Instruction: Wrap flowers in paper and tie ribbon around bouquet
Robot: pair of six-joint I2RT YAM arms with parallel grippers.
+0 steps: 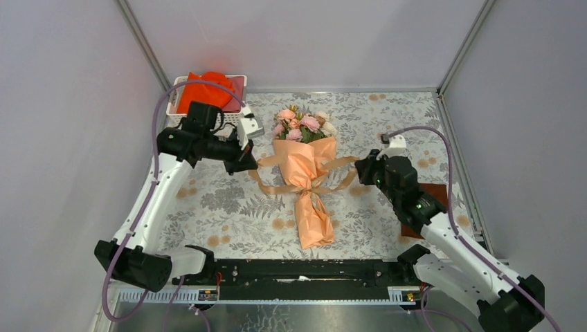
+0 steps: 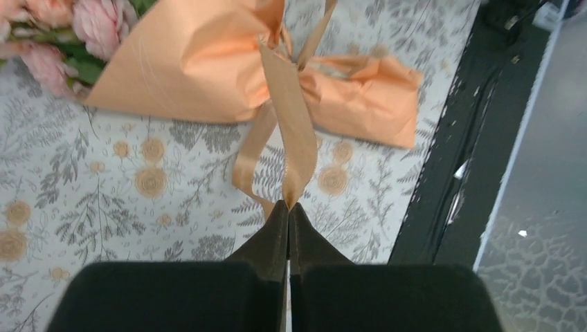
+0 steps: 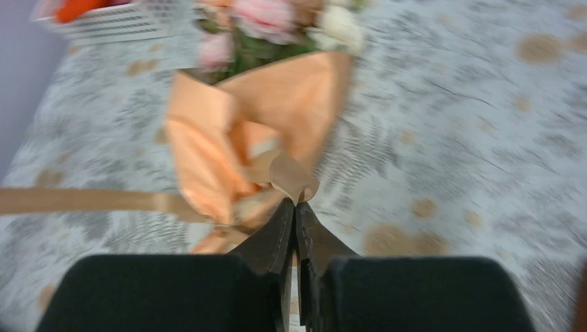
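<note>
The bouquet [image 1: 308,187] lies in the middle of the mat, a cone of peach-orange paper [image 2: 194,66] with pink and cream flowers [image 1: 302,124] at its far end. A tan ribbon [image 1: 304,185] is tied around its waist, with loops spreading to both sides. My left gripper [image 1: 253,162] is shut on a ribbon loop [image 2: 291,138] to the left of the bouquet. My right gripper [image 1: 360,169] is shut on the ribbon loop [image 3: 291,176] at the bouquet's right. In the right wrist view the paper [image 3: 242,138] and flowers [image 3: 266,17] are blurred.
A white basket [image 1: 239,83] with a bright orange-red cloth [image 1: 206,86] stands at the back left, behind my left arm. The grey leaf-patterned mat [image 1: 228,207] covers the table. A brown square [image 1: 439,194] lies under my right arm. A black rail [image 1: 304,271] runs along the near edge.
</note>
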